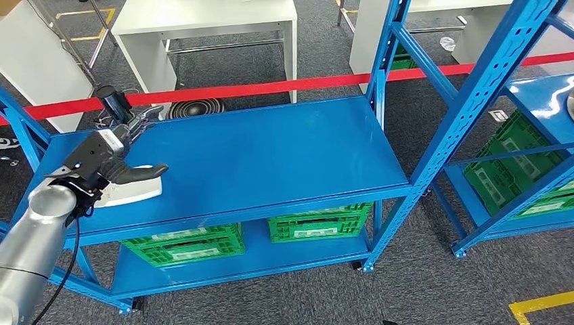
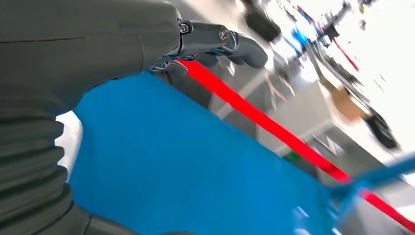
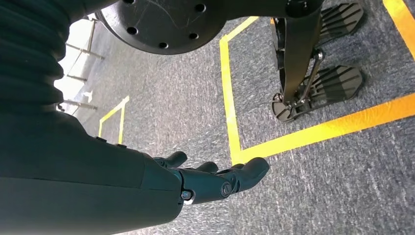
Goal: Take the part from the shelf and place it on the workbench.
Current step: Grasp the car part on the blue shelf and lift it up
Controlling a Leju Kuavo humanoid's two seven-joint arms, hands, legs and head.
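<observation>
Left hand (image 1: 112,159) fingers spread over the white part (image 1: 132,193) (shelf (image 1: 271,156) edge); right hand (image 3: 215,178) hangs unclenched.

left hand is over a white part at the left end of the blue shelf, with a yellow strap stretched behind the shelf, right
Not quite: the strap behind the blue shelf is red, as the head view shows. The left hand is indeed over the white part at the shelf's left end.

The left hand (image 1: 112,159) is stretched forward, fingers spread and thumb out. The right hand (image 3: 215,178) hangs down, fingers loosely apart.
</observation>
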